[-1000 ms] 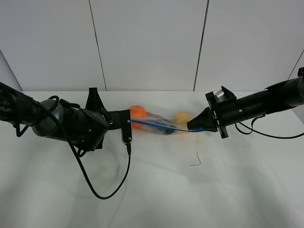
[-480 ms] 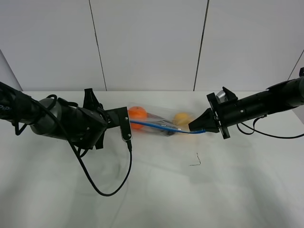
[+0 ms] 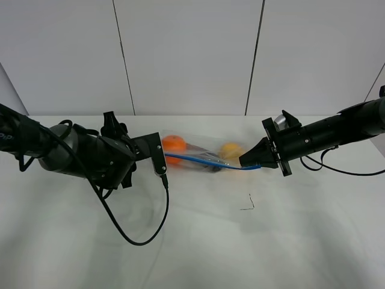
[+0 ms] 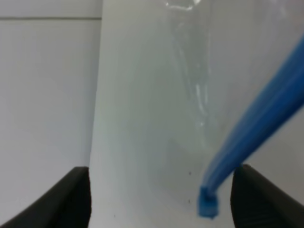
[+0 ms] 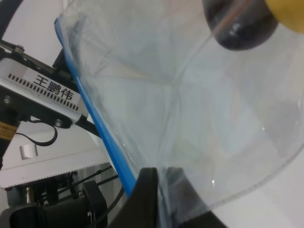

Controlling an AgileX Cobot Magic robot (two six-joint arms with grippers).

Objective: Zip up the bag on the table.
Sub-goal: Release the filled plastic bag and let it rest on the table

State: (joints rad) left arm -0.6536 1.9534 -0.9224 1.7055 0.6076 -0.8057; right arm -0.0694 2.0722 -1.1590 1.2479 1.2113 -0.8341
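The clear bag (image 3: 201, 153) lies on the white table (image 3: 252, 253) between my two grippers, with orange (image 3: 175, 143) and yellow (image 3: 230, 149) produce inside. Its blue zipper strip (image 3: 204, 161) runs from one gripper to the other. My left gripper (image 3: 163, 158) is at the strip's left end. In the left wrist view the gripper (image 4: 159, 199) has its fingers wide apart, and the strip's end (image 4: 209, 206) hangs between them unpinched. My right gripper (image 3: 257, 164) is shut on the bag's right end, and the right wrist view (image 5: 159, 190) shows plastic clamped beside the strip (image 5: 90, 109).
A small dark bent wire (image 3: 248, 205) lies on the table in front of the bag. The left arm's black cable (image 3: 138, 238) loops over the table towards the front. Grey wall panels stand behind the table's far edge.
My left arm has opened and slightly turned its gripper. The zipper strip lies straighter. The right arm has barely moved.
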